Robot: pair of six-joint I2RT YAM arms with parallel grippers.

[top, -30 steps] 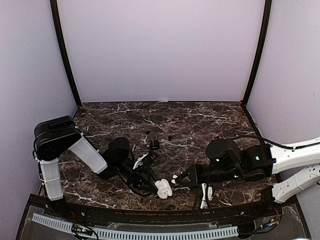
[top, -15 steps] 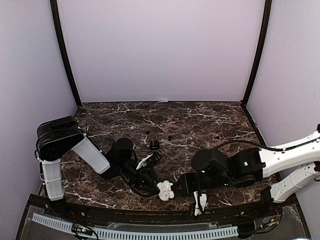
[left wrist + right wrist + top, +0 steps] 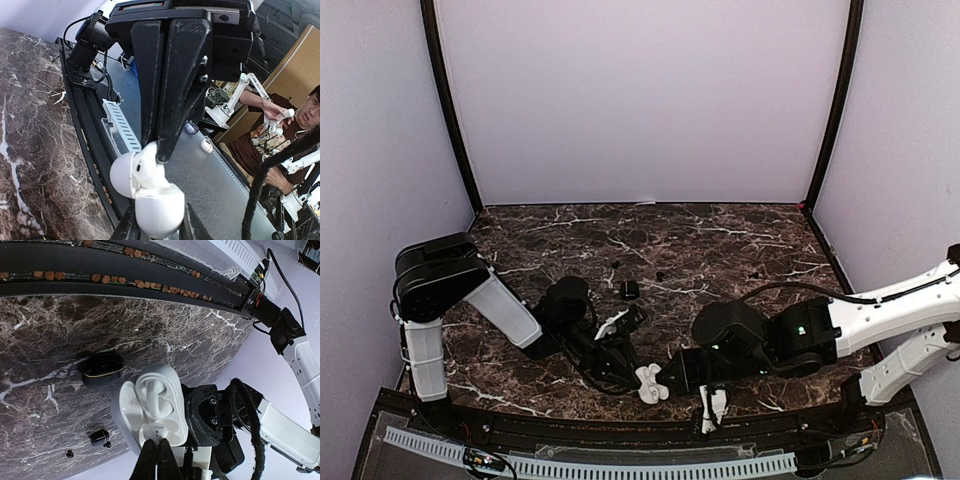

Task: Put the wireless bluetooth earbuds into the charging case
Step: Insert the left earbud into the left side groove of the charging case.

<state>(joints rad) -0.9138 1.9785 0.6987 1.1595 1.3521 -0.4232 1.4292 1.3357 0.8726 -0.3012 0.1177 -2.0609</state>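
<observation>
Black fingers of the right gripper (image 3: 158, 446) are pressed fully together, with the tips at the free lower socket of the open white charging case (image 3: 127, 407). Can't tell whether a bud is pinched between them, it's white on white. Left gripper (image 3: 157, 231) is clamped narrow on the case body from both sides, holding it near the front edge of the marble table (image 3: 45, 340), between the two arms. Change: a second ago the right tips were just to the right of the case with a small white bud at them. Now that arm has swung in and the tips touch the case, and no loose white bud shows where it was. Reads as the second white bud being seated, so the white pair is likely almost done. One white earbud (image 3: 152, 390) already sits in the upper socket, glossy, stem lying in its well. Further out: a black case (image 3: 102, 370) on the table that looks closed, a black bud (image 3: 100, 437) near it, and tiny dark specks (image 3: 616, 265) further back, probably more buds, none of it in a case yet.
</observation>
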